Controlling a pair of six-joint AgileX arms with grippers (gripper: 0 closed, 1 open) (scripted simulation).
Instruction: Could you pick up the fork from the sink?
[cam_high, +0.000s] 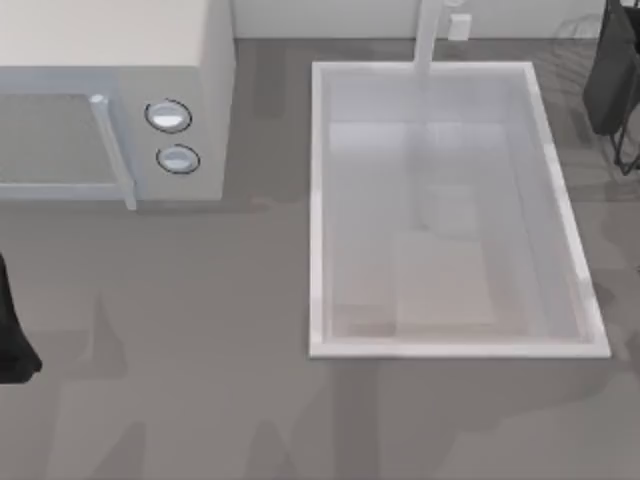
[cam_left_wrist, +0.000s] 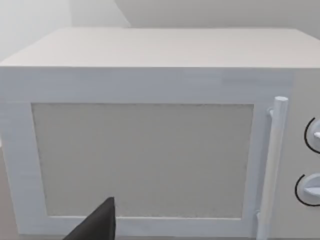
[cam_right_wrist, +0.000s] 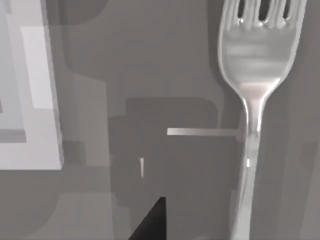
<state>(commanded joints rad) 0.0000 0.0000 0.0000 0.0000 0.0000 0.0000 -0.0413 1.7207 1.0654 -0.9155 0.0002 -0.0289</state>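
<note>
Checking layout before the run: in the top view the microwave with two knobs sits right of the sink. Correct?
Not quite. The microwave sits left of the sink, not right of it, as the top view shows. The two knobs on its front are as you say.

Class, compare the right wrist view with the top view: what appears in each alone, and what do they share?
Right wrist view alone: the fork, seen close, its tines and long handle over the grey counter. Top view alone: the microwave with two knobs at left, the faucet, and the left arm at the left edge. Shared: the white-rimmed sink and the counter.
</note>
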